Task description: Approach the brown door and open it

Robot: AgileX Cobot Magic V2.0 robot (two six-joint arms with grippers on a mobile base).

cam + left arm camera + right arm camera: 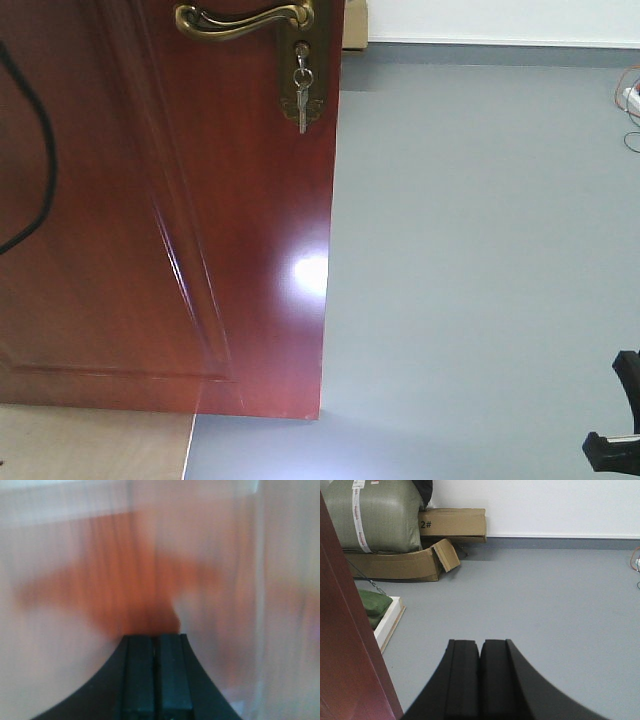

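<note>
1. Big brown door (170,230) on the left of the front view, very near, shiny and red-brown, with a bright spot of light low on its right side.
2. Already swung open, it seems: free edge of the door standing over the grey floor (480,260), with open room to see past it on the right.
3. Curvy brass handle (245,18) at the top of the front view, with silver keys (302,100) hanging from the lock plate (300,80) just under it.
4. Left gripper (156,672) with jaws pressed together, holding nothing. Ahead of it, only a blurry orange-brown smear, most likely the door face close up.
5. Right gripper (480,677) also with jaws pressed together, holding nothing. Pointing out over bare grey floor, with the door edge just to its left.
6. Step in hand, as a guess: pushing the door wider, or nearly done with opening it.
7. Next move, as a guess: a slow, steady push on the door face, well away from the keys, so nothing catches.
8. Far on the left in the right wrist view, a cardboard box (452,524) with "2#" written on it, beside a big green sack (375,515) with a white taped strip. Letters on that strip too small to read.
9. No other words or brand names to read.
</note>
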